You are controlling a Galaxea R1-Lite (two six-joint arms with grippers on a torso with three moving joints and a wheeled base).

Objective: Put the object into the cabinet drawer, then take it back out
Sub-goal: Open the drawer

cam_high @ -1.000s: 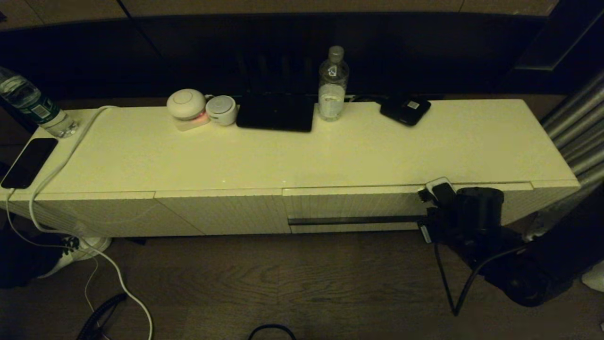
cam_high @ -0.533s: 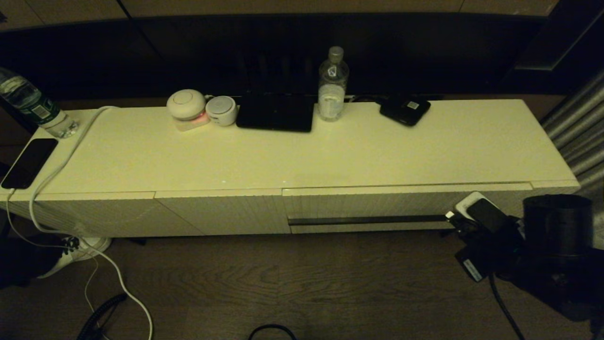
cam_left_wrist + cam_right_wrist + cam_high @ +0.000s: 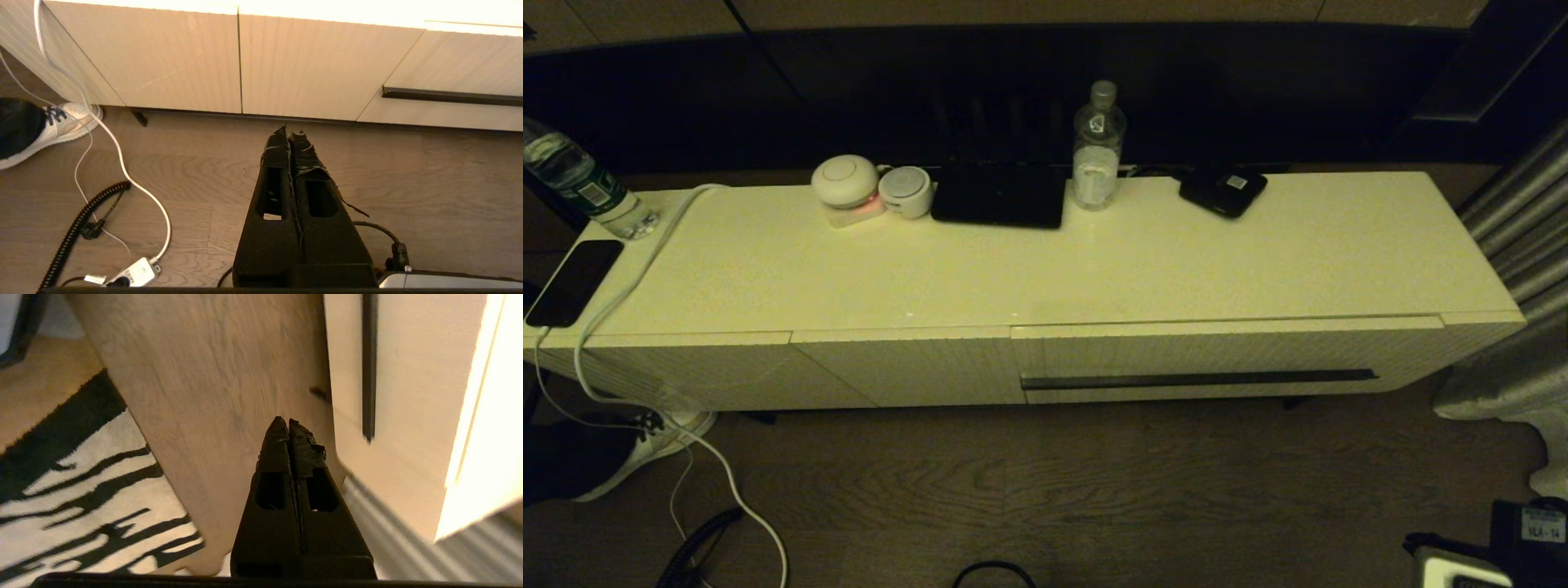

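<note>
The cabinet drawer (image 3: pixel 1225 363) is seen fully closed in the front of a long, low white cabinet (image 3: pixel 1045 261), its dark handle strip (image 3: pixel 1199 379) running level across the ribbed front, with plain ribbed panels to the left of it. No object for the drawer can be made out in either gripper or in front of the drawer. The right gripper (image 3: pixel 288 424) is held low over the wooden floor (image 3: pixel 1045 490) off the right end of the cabinet, its fingers pressed together with nothing between them; a black-and-white patterned rug (image 3: pixel 81 498) is seen beside it, and part of the arm shows at the lower right corner of the head view. The left gripper (image 3: pixel 291 134) is parked over the floor before the plain panels, its fingers likewise closed and empty. On the cabinet top, along the back edge, are set a round white device (image 3: pixel 846 180), a smaller white one (image 3: pixel 907 190) touching it, a flat black item (image 3: pixel 1001 194), an upright clear water bottle (image 3: pixel 1098 147) and a small black gadget (image 3: pixel 1223 190). At the left end a second bottle (image 3: pixel 580 184) and a dark phone (image 3: pixel 574 280) are found, with a white cable (image 3: pixel 629 278) trailing down to the floor, where a white shoe (image 3: pixel 645 441) and a coiled black cord (image 3: pixel 77 228) lie. Nothing is seen standing in front of the drawer.
</note>
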